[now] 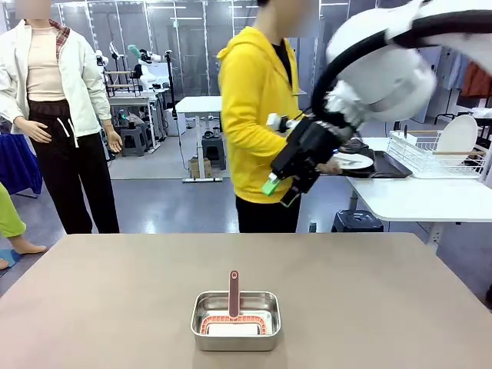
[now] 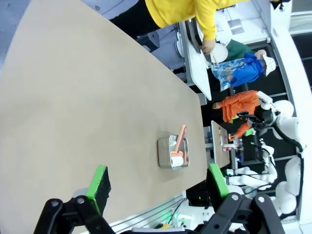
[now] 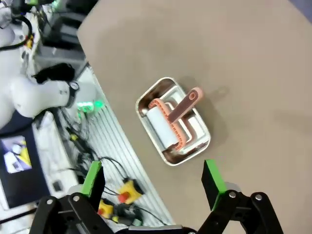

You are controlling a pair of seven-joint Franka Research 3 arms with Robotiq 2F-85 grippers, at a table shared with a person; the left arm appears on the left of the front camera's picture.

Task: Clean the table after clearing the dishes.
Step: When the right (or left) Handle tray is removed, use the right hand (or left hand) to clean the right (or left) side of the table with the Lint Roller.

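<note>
Table [image 1: 400, 300]: large, plain taupe-brown top; it carries the pan close to the robot's edge.
Left fingers [image 2: 97, 183]: spread wide with nothing between them. They are held high over the table, and in the left wrist view the pan shows farther off, between the two green pads.
Pan [image 1: 235, 332]: shiny steel and rectangular, standing on the table about midway along its near side.
Roller [image 1: 234, 296]: lies inside the pan, a white drum in a reddish frame. Its dusky-pink handle leans up over the pan's far rim.
Person [image 1: 254, 115]: in a yellow hooded top, standing beyond the table's far edge, past the pan and slightly to its right, turned toward the white table.
Right fingers [image 3: 211, 176]: spread wide and empty. In the front view they are raised well above the pan and to its right, in front of the person's waist. In the right wrist view they look down at the table, with the pan just ahead of the pads.
Hand [image 2: 208, 46]: the person's, at the tray, far beyond the pan.
Plate [image 1: 355, 161]: round and white, lying on the tray.
Tray [image 1: 388, 167]: dark and rectangular, on the white table, well beyond the pan and to its right.
White table [image 1: 407, 201]: stands behind the taupe table, right of the pan.
Dish rack [image 1: 419, 154]: white wire, on the white table just right of the tray, farthest right of the pan. An upright white dish [image 1: 458, 134] stands in it.
</note>
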